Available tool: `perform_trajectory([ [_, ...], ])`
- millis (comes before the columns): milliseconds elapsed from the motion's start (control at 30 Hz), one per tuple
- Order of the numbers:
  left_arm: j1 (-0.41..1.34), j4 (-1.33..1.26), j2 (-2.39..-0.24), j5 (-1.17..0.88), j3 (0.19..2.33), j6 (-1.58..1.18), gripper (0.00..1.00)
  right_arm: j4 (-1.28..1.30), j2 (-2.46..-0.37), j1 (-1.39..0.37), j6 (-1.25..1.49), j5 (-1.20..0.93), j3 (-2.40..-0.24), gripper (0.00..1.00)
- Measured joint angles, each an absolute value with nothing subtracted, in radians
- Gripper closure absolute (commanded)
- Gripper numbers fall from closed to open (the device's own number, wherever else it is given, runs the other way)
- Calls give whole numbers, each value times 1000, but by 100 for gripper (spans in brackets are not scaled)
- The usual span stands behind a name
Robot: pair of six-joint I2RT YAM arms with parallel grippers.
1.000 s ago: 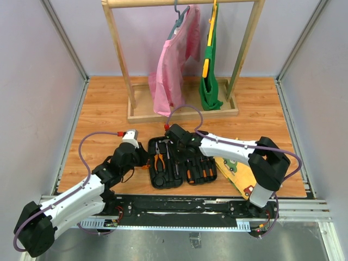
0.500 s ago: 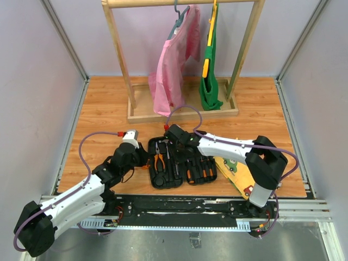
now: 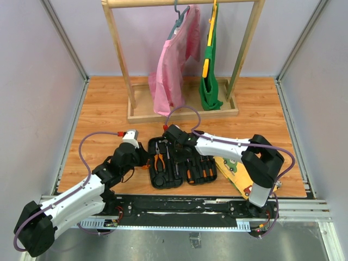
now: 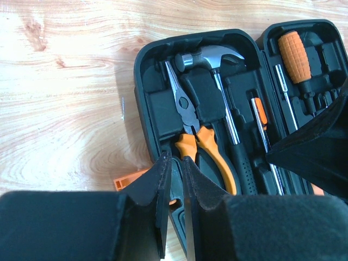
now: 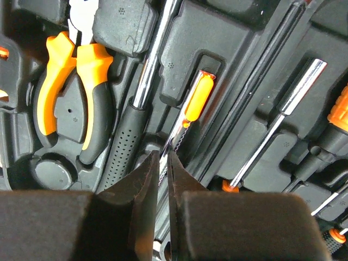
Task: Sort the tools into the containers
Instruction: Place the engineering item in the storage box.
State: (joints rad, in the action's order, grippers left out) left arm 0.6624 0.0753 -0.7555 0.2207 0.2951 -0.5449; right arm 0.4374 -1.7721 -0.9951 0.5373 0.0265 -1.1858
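Wood-grain table point(image 3: 103, 109) fills the top view, with a clothes rack point(image 3: 122, 60) at the back. The open black case point(image 3: 163, 184) lies near the arms. The left arm point(image 3: 81, 193) reaches its left side and the right arm point(image 3: 223, 147) leans over its far half. Most tools already sit in their slots.

From the left wrist, the left pincer point(image 4: 174, 174) is slightly open and empty above the case's rim, just beside the orange latch point(image 4: 128, 179). Pliers point(image 4: 204, 147) and hammer point(image 4: 212, 57) lie seated close ahead.

From the right wrist, the right pincer point(image 5: 159, 174) is nearly shut on the slim metal body of a utility knife point(image 5: 196, 98). Its orange slider lies in a groove beside the hammer's shaft.

The step looks like bedding this utility knife. To do it well, the knife should stay in line with its groove and be pushed straight down, not sideways toward the hammer. The left pincer should steady the case so that it cannot slide or tip. The right fingers should spread only once the knife lies flush, then lift straight up so the knife does not snag.
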Motion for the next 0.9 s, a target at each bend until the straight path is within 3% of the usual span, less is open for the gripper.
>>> perform_trajectory([
  [300,662,72,-733,221,286,-545,82,437,-1781,-995,546,26,-1190,99],
  [900,662,67,-694,223,268,-545,82,474,-1814,-995,549,27,-1222,99],
])
